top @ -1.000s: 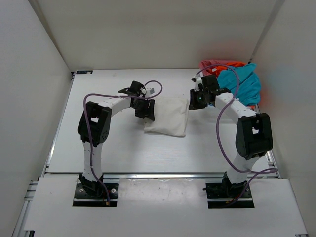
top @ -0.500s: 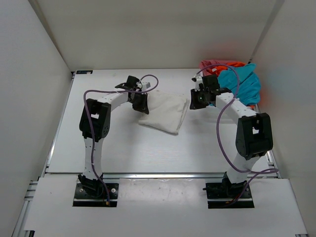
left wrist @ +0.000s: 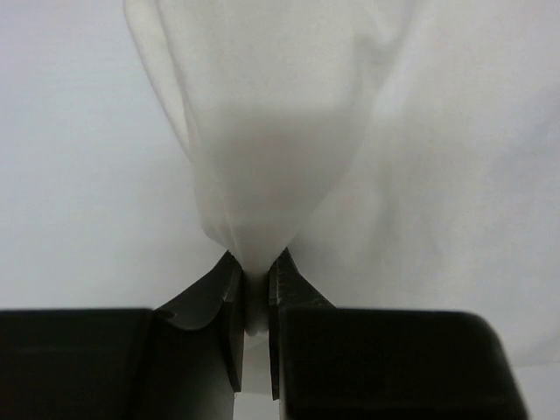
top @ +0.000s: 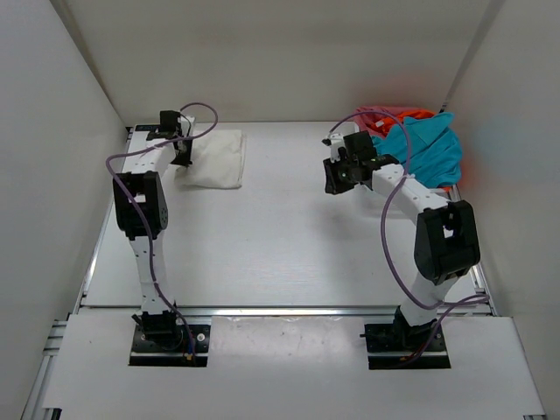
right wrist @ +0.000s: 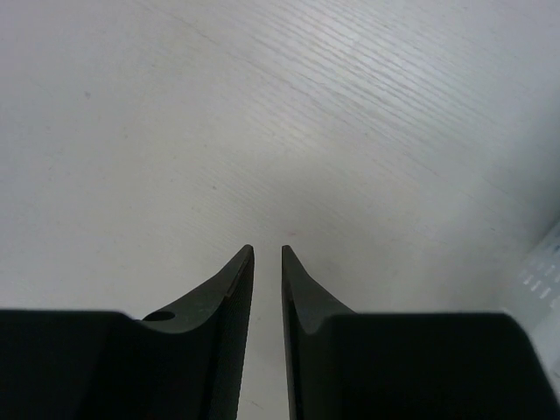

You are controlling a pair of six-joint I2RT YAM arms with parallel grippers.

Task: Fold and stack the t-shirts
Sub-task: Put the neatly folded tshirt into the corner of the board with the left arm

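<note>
A folded white t-shirt (top: 219, 157) lies at the table's back left. My left gripper (top: 182, 153) is shut on its left edge. In the left wrist view the white cloth (left wrist: 262, 114) bunches into the closed jaws of that gripper (left wrist: 256, 267). Heaped at the back right are a teal-blue t-shirt (top: 429, 149), a bright orange one (top: 413, 114) and a pinkish-red one (top: 374, 114). My right gripper (top: 333, 180) hovers left of that heap over bare table. Its fingers (right wrist: 302, 297) stand a narrow gap apart with nothing between them, around its midpoint (right wrist: 267, 254).
White walls close in the table (top: 280, 236) on the left, back and right. The left arm stretches along the left edge; the right arm's purple cable (top: 389, 236) loops beside it.
My left gripper shut on the white t-shirt and dragged it from the table's middle to the back left. The right gripper shifted slightly left.
</note>
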